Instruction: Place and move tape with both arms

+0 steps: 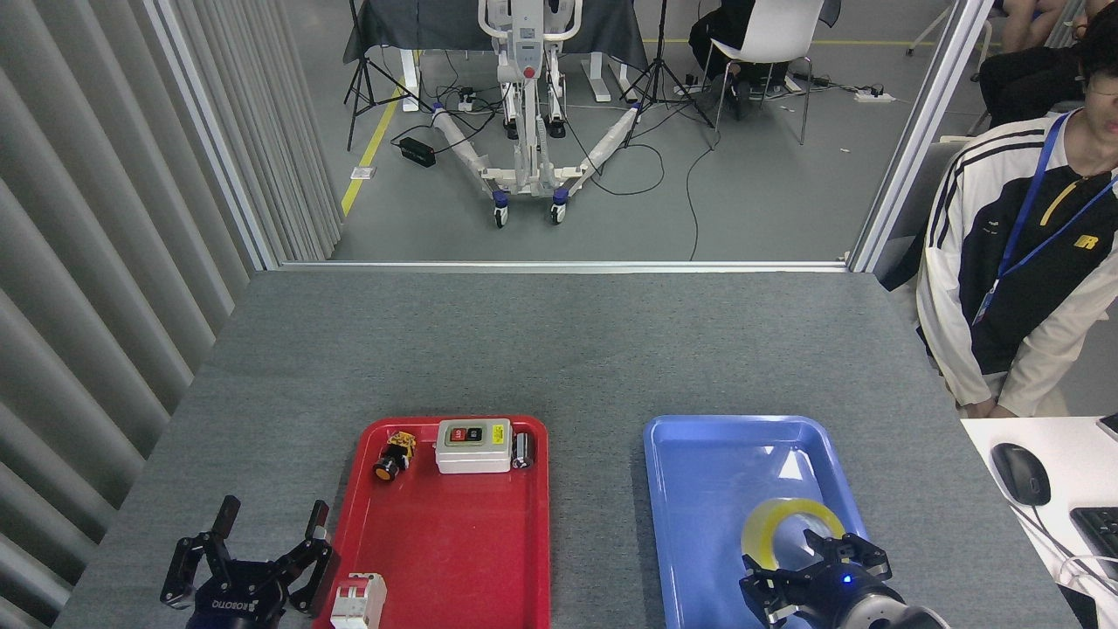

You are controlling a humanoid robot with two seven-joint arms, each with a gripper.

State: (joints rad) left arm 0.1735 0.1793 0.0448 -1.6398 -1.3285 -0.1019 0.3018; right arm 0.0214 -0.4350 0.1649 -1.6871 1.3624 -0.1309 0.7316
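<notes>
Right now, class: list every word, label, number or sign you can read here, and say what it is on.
"ROBOTIQ": white lettering on the left tool, only just legible.
"R": yellow logo on the person's jacket.
Yellow sticker on the grey switch box: too small to read.
Badge on the blue lanyard: too small to read.
The tape and the right tool: no readable text.

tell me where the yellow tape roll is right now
In the head view the tape lies flat in the blue tray on the right, toward its near right part, just ahead of the right gripper.
</notes>
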